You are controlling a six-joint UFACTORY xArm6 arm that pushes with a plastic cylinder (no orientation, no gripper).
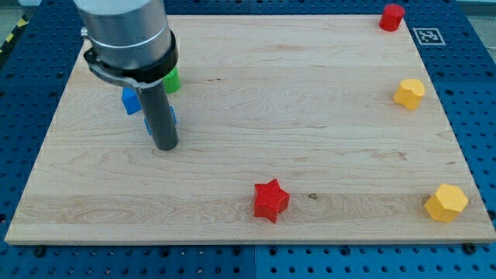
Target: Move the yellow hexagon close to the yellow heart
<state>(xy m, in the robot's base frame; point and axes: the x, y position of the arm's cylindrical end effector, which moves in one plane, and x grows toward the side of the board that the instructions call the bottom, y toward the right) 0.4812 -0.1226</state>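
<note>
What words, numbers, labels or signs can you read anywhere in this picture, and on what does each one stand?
No readable words or numbers.
Square black-and-white marker, on the blue surface by the board's top right corner: a coded pattern, no letters.
Yellow and black striped tape at the view's top left: no text.

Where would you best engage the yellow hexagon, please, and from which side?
It can only be pushed. I would put my tip, now far to the view's left, against the yellow hexagon on its flat side facing the view's bottom, slightly right of centre, coming from below: the yellow heart lies above and slightly left. The board edge leaves little room there.
</note>
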